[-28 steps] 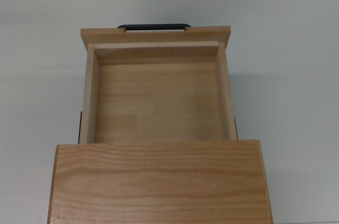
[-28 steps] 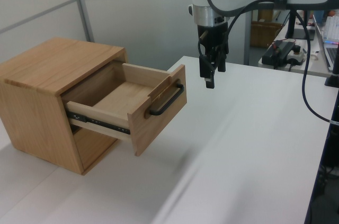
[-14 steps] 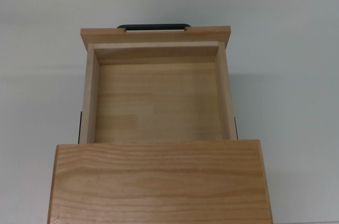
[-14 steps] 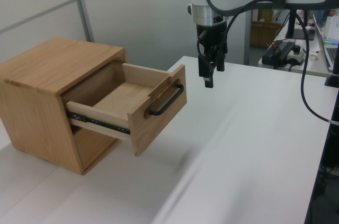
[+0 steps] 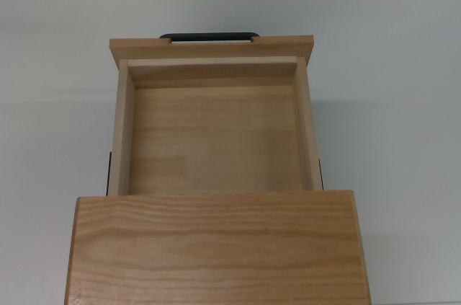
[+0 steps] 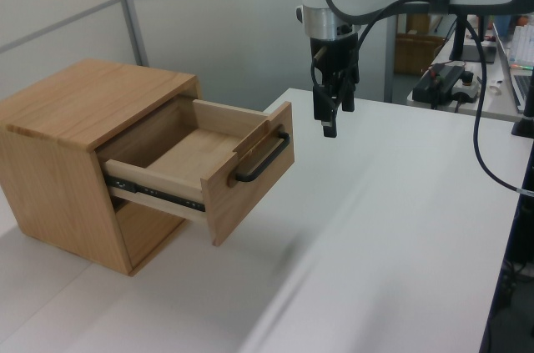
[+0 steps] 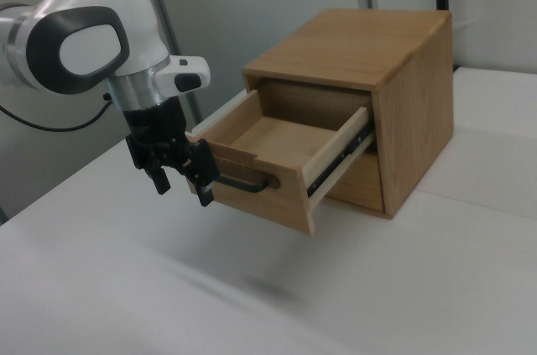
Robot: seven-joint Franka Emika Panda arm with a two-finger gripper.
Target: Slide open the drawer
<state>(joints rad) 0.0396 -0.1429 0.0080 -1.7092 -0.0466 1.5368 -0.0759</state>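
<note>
A: So, how will the drawer handle?

B: Stiff and fairly light, I judge: a thin-walled box of pale, smooth-planed wood, empty inside, riding on dark metal side rails, so it should move straight and easily. Nothing about it looks fragile.

A: Where is it now?

B: Pulled well out of the cabinet; in the top view its front panel sits at 12 o'clock from the cabinet top.

A: And where to take hold?

B: On the handle, a thin black metal bar standing off the flat panel. It looks hard and slick, so a grip across its middle seems safest.

A: The gripper?

B: In the left view it hangs at about 2 o'clock from the handle, apart from it, holding nothing; in the right view its fingers are spread, close beside the bar's end. The table is plain matte white.
</note>
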